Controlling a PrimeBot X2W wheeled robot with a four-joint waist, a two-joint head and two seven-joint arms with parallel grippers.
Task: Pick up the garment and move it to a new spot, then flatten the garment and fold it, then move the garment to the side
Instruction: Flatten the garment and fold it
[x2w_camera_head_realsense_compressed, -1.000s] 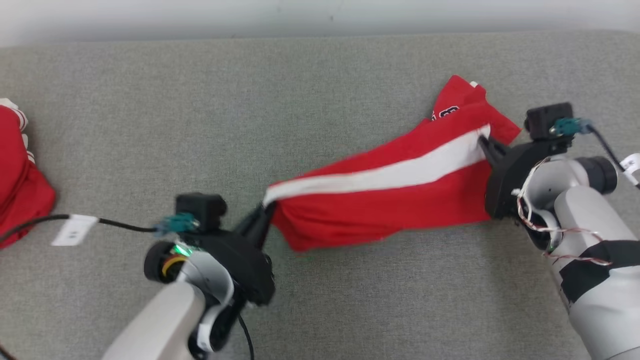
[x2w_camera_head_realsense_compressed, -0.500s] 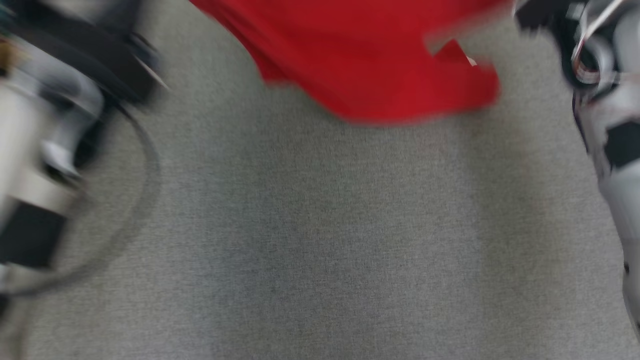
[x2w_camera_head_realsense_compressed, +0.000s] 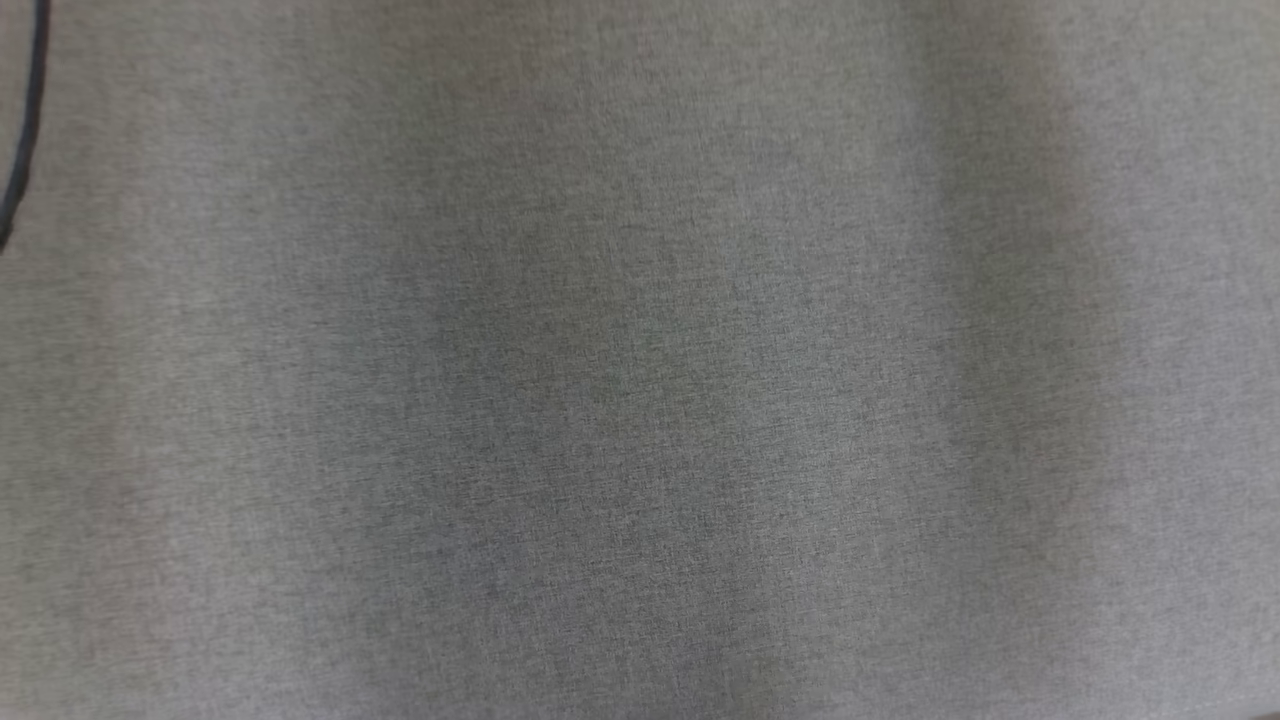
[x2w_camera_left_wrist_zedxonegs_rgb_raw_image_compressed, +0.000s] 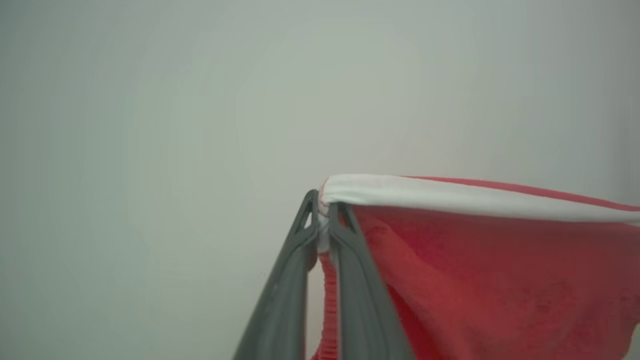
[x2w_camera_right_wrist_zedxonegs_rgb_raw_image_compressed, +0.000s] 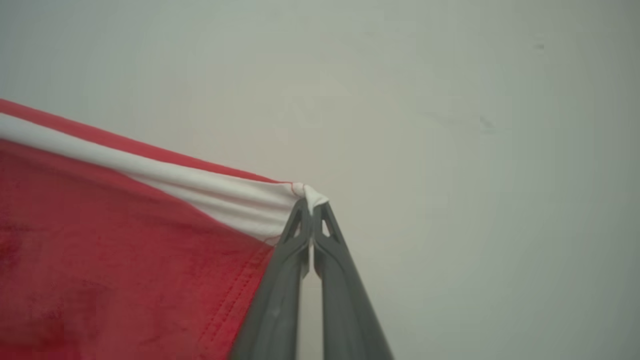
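The head camera is now looking down at a bare stretch of the grey fabric-covered desk (x2w_camera_head_realsense_compressed: 640, 400), where a second ago it was framing the red cloth garment (x2w_camera_left_wrist_zedxonegs_rgb_raw_image_compressed: 500, 270) stretched low over that desk. The whole view has swung, so the camera itself is moving. The left gripper (x2w_camera_left_wrist_zedxonegs_rgb_raw_image_compressed: 324, 210) is pinching one end of the garment's white band (x2w_camera_left_wrist_zedxonegs_rgb_raw_image_compressed: 450, 197) and the right gripper (x2w_camera_right_wrist_zedxonegs_rgb_raw_image_compressed: 311, 205) is clamping the other. The red body is hanging from the band against a pale plain wall (x2w_camera_left_wrist_zedxonegs_rgb_raw_image_compressed: 150, 100) beyond the desk. The carry to a new spot is probably getting under way. The desk is offering broad open room; a thin dark cable (x2w_camera_head_realsense_compressed: 25, 130) is trailing over its far left.
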